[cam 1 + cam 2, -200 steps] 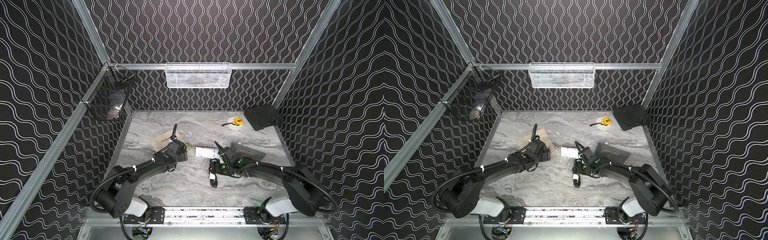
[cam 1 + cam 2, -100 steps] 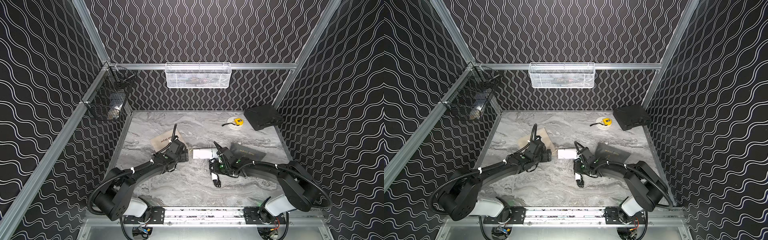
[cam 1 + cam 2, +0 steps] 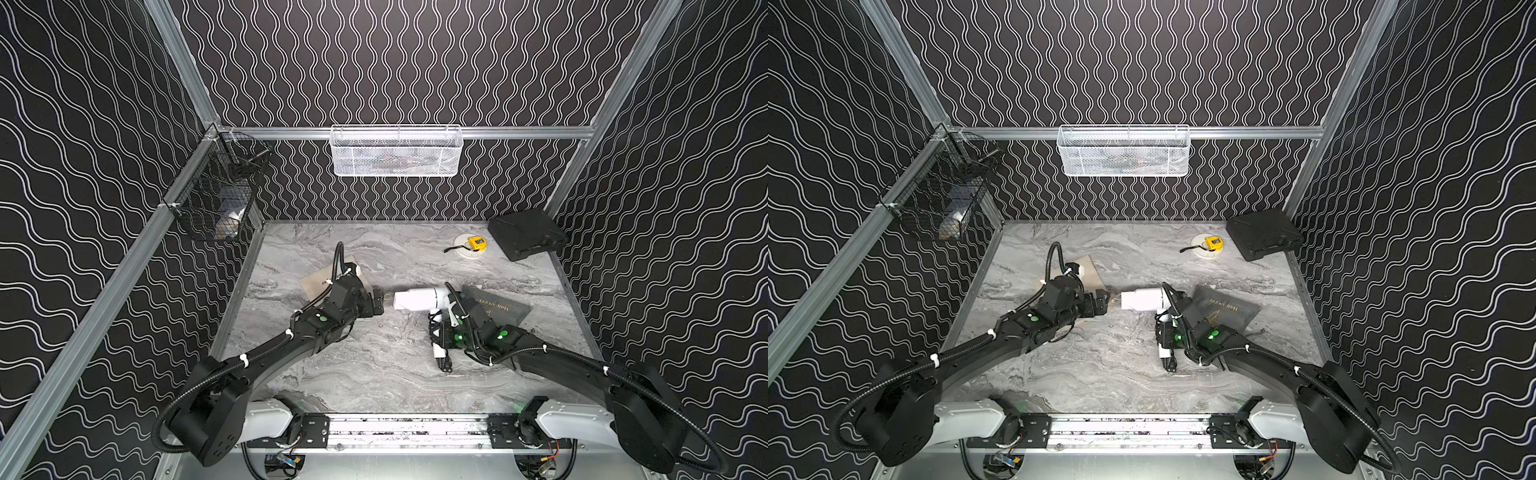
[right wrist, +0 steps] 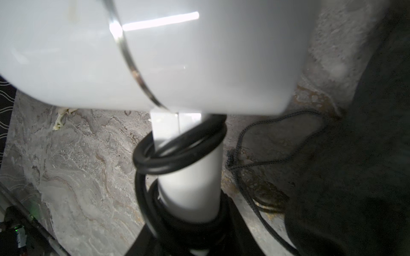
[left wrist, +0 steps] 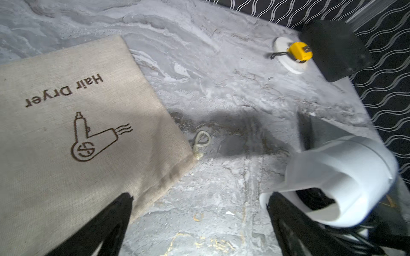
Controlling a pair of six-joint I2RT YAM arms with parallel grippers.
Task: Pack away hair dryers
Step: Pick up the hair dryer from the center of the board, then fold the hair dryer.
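Right gripper (image 3: 439, 332) pinches the white hair dryer (image 3: 415, 299) by its cord-wound handle, seemingly just off the table. Left gripper (image 5: 199, 221) is spread wide, with the beige bag (image 5: 66, 133) beside it and the nozzle just ahead. Nothing is bagged yet.

walls (image 3: 395, 62): black, white wavy lines | tabletop (image 3: 374, 374): grey marble | frame (image 3: 519, 133): aluminium

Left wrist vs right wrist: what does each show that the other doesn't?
Left wrist only: beige bag, tape measure, black box, the open nozzle of the dryer, open left gripper.
Right wrist only: the handle ringed by cord coils, right gripper closed on it, a black string on the table.
Both: dryer barrel, table.
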